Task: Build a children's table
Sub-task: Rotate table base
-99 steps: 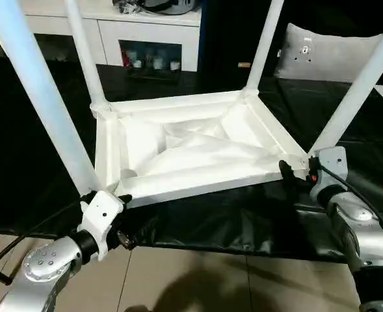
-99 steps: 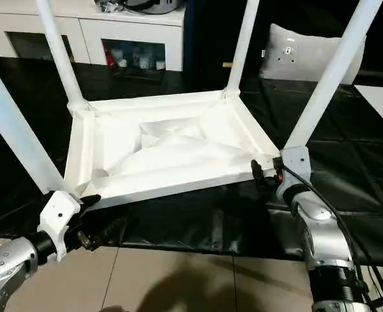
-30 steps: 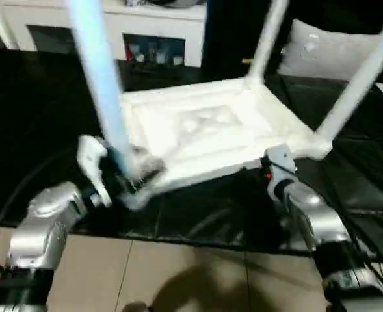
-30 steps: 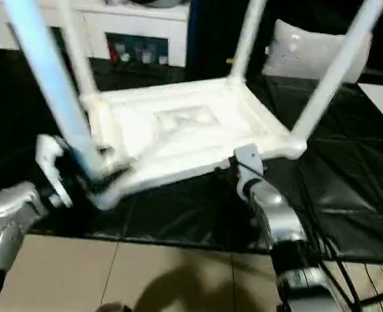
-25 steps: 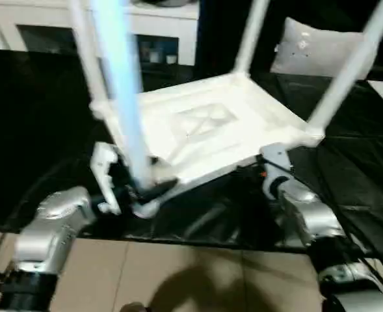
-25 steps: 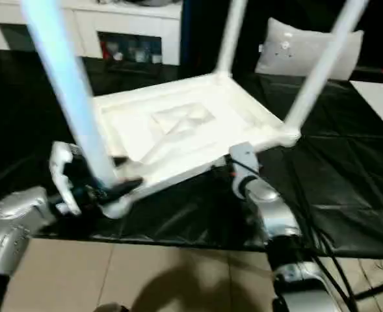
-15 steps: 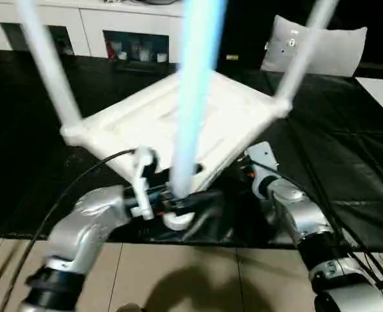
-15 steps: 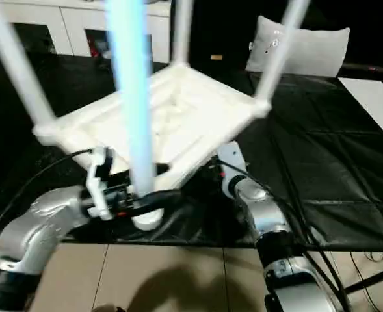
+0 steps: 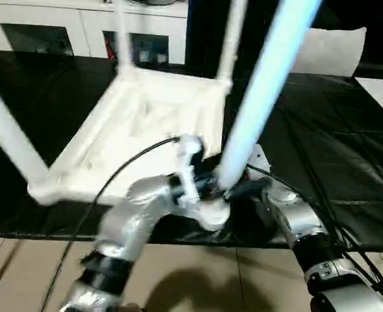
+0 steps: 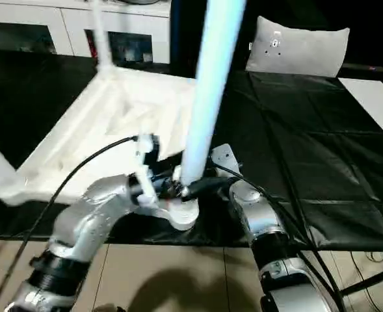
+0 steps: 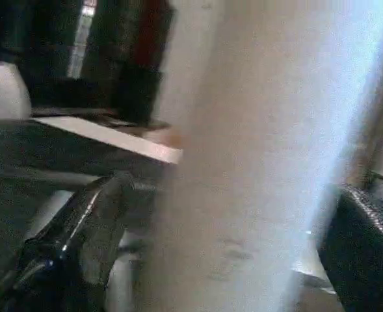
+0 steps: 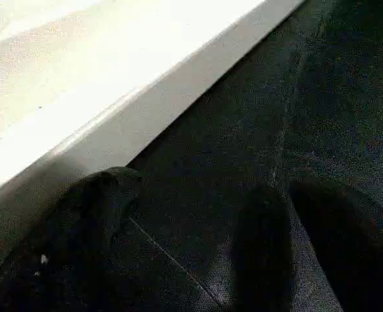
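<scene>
Upturned children's table (image 9: 145,123) on the black mat (image 9: 347,143), four legs up. Left gripper (image 9: 225,192) at the near corner, fingers spread wide around the near leg (image 9: 263,91), not clamped on it. Right gripper (image 12: 178,260) just right, fingers apart, empty, beside the rim. Best to keep the swing slow, brace the rim, avoid twisting the leg from its socket.

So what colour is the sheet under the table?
Black, glossy; the sheet shows best in the right eye view.

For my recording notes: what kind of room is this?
Probably a home-like living room or a staged one: white cabinet with glass doors, grey cushion, tiled floor, black sheet under the children's table.
</scene>
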You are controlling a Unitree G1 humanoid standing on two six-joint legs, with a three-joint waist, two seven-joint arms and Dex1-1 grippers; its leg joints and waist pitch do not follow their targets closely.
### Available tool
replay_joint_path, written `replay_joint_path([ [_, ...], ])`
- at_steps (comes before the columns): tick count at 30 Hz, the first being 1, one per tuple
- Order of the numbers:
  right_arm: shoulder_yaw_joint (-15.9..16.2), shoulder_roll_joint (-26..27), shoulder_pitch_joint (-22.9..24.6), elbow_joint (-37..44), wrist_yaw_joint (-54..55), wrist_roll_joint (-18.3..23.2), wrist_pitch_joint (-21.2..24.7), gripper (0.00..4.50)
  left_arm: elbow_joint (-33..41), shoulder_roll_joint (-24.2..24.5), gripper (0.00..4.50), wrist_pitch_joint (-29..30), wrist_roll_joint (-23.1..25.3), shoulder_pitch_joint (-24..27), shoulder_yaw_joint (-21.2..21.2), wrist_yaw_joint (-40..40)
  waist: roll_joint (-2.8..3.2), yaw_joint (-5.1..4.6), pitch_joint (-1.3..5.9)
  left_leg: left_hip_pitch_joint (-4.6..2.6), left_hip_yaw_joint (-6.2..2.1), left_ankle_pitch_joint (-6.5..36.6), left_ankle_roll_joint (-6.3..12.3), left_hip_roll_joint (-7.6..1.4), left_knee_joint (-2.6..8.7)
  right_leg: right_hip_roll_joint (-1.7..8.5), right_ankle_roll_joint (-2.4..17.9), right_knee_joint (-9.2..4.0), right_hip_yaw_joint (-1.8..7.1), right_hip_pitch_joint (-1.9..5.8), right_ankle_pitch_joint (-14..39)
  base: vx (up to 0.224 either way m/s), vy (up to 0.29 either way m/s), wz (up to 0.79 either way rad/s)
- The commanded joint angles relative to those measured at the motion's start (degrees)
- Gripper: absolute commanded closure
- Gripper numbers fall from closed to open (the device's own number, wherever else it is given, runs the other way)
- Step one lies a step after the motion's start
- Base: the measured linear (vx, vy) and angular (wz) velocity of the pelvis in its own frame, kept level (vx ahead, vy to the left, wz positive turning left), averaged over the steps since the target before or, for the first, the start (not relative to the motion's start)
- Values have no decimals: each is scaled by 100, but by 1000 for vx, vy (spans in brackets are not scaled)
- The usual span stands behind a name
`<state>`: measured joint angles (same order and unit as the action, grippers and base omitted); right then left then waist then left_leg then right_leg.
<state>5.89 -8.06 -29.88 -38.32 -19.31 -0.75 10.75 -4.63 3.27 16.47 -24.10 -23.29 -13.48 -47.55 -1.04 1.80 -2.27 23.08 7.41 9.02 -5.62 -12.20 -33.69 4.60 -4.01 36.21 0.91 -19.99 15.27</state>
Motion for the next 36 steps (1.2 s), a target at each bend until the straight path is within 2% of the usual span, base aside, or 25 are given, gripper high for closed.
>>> replay_joint_path([
  [1, -64, -5, -28, 30, -20, 76, -38, 0, -189, -58, 6, -264, 289, -120, -57, 201, 58, 30, 376, -154, 177, 454, 37, 80, 309, 22, 1387, -308, -48, 232, -1848, 0, 0, 0],
  [6, -290, -274, 117, 69, 43, 118, -32, 0, -670, -77, 6, -504, 647, -357, 168, 817, 72, 48, 372, -174, 181, 568, 23, 65, 312, 28, 1445, -324, -47, 212, -1680, 0, 0, 0],
  [8, -318, -308, 141, 81, 44, 122, -31, 0, -747, -75, 6, -547, 714, -388, 191, 904, 69, 69, 359, -171, 182, 795, -2, 63, 331, 45, 1436, -355, -48, 204, -1305, 0, 0, 0],
  [9, -417, -376, 199, 138, 42, 175, -1, 0, -987, -63, 6, -739, 917, -465, 244, 1167, 94, 68, 351, -174, 176, 852, -1, 65, 338, 39, 1418, -366, -52, 191, -1220, 0, 0, 0],
  [10, -668, -576, 381, 364, 19, 314, 106, 0, -1324, -5, 6, -1017, 1097, -545, 334, 1350, 110, 58, 340, -177, 173, 958, -31, 64, 349, 37, 1376, -388, -53, 189, -1086, 0, 0, 0],
  [11, -668, -576, 381, 364, 19, 314, 106, 0, -1324, -5, 6, -1017, 1097, -545, 334, 1350, 75, 69, 350, -191, 180, 1011, -23, 65, 335, 43, 1358, -398, -43, 192, -1057, 0, 0, 0],
  [12, -737, -638, 444, 443, 10, 350, 140, 0, -1392, 12, 6, -1086, 1123, -553, 359, 1364, 75, 69, 350, -191, 180, 1011, -23, 65, 335, 43, 1358, -398, -43, 192, -1057, 0, 0, 0],
  [13, -804, -726, 561, 583, -16, 381, 176, 0, -1356, 17, 6, -1099, 1073, -516, 380, 1300, 71, 73, 345, -159, 184, 984, 2, 86, 344, 44, 1325, -411, -49, 204, -924, 0, 0, 0],
  [14, -824, -748, 600, 632, -21, 392, 190, 0, -1329, 15, 6, -1085, 1045, -500, 388, 1274, 79, 64, 347, -158, 188, 985, 22, 83, 342, 52, 1353, -411, -47, 183, -876, 0, 0, 0],
  [18, -928, -856, 870, 1147, -120, 537, 361, 0, -1141, 189, 6, -1032, 988, -287, 258, 903, 167, 32, 338, -154, 176, 1129, 46, 75, 355, 52, 1424, -423, -50, 157, -717, 0, 0, 0],
  [19, -941, -865, 926, 1281, -142, 558, 398, 0, -1095, 266, 6, -998, 990, -221, 233, 827, 154, 36, 347, -152, 183, 1083, 104, 75, 343, 51, 1411, -427, -47, 157, -816, 0, 0, 0],
  [21, -939, -901, 1108, 1680, -298, 669, 450, 0, -1128, 549, 6, -975, 994, -81, 214, 549, 167, 39, 353, -140, 195, 968, 185, 91, 333, 45, 1432, -417, -48, 155, -900, 0, 0, 0],
  [24, -895, -1015, 1356, 2141, -585, 797, 505, 0, -1223, 972, 6, -1055, 1103, 31, 252, 243, 263, 82, 363, -153, 186, 861, 241, 74, 342, 55, 1384, -404, -51, 133, -938, 0, 0, 0],
  [26, -858, -1106, 1486, 2385, -796, 858, 510, 0, -1244, 1192, 6, -1025, 1108, 49, 283, 20, 223, 79, 346, -161, 194, 1000, 200, 64, 362, 47, 1374, -422, -57, 120, -810, 0, 0, 0],
  [27, -831, -1206, 1616, 2642, -1093, 1002, 522, 0, -1334, 1418, 6, -1070, 1135, 10, 284, -254, 198, 78, 336, -169, 201, 1127, 188, 61, 375, 48, 1362, -436, -55, 109, -621, 0, 0, 0],
  [28, -831, -1206, 1616, 2642, -1093, 1002, 522, 0, -1334, 1418, 6, -1070, 1135, 10, 284, -254, 175, 92, 325, -163, 204, 1180, 211, 59, 387, 57, 1332, -435, -49, 109, -431, 0, 0, 0],
  [29, -772, -1361, 1742, 2874, -1488, 1177, 568, 0, -1542, 1669, 6, -1168, 1269, -103, 217, -491, 180, 85, 317, -170, 205, 1247, 216, 55, 399, 63, 1315, -456, -50, 88, -252, 0, 0, 0],
  [31, -729, -1485, 1816, 3020, -1729, 1249, 578, 0, -1674, 1821, 6, -1227, 1358, -191, 150, -643, 202, 84, 312, -170, 205, 1261, 206, 54, 404, 65, 1271, -468, -40, 72, -211, 0, 0, 0],
  [32, -673, -1711, 1911, 3261, -2109, 1345, 618, 0, -1857, 2004, 6, -1279, 1431, -349, 51, -905, 179, 93, 320, -172, 207, 1237, 210, 48, 400, 70, 1259, -467, -36, 78, -260, 0, 0, 0],
  [33, -659, -1824, 1950, 3388, -2295, 1415, 659, 0, -1989, 2072, 6, -1367, 1497, -452, -4, -1007, 193, 114, 330, -181, 204, 1208, 218, 47, 390, 74, 1262, -455, -35, 81, -299, 0, 0, 0],
  [34, -646, -1897, 1967, 3460, -2409, 1454, 684, 0, -2084, 2107, 6, -1430, 1537, -525, -46, -1094, 175, 132, 327, -169, 210, 1118, 255, 45, 387, 79, 1260, -447, -30, 86, -410, 0, 0, 0],
  [35, -642, -1921, 1973, 3484, -2448, 1467, 693, 0, -2117, 2118, 23, -1451, 1550, -550, -60, -1123, 152, 139, 325, -165, 215, 1071, 278, 49, 384, 84, 1269, -449, -29, 87, -445, 0, 0, 0],
  [36, -620, -2011, 1999, 3581, -2592, 1515, 725, 0, -2237, 2158, 23, -1532, 1616, -640, -117, -1227, 165, 150, 330, -166, 216, 1031, 280, 44, 384, 88, 1284, -433, -31, 89, -497, 0, 0, 0],
])
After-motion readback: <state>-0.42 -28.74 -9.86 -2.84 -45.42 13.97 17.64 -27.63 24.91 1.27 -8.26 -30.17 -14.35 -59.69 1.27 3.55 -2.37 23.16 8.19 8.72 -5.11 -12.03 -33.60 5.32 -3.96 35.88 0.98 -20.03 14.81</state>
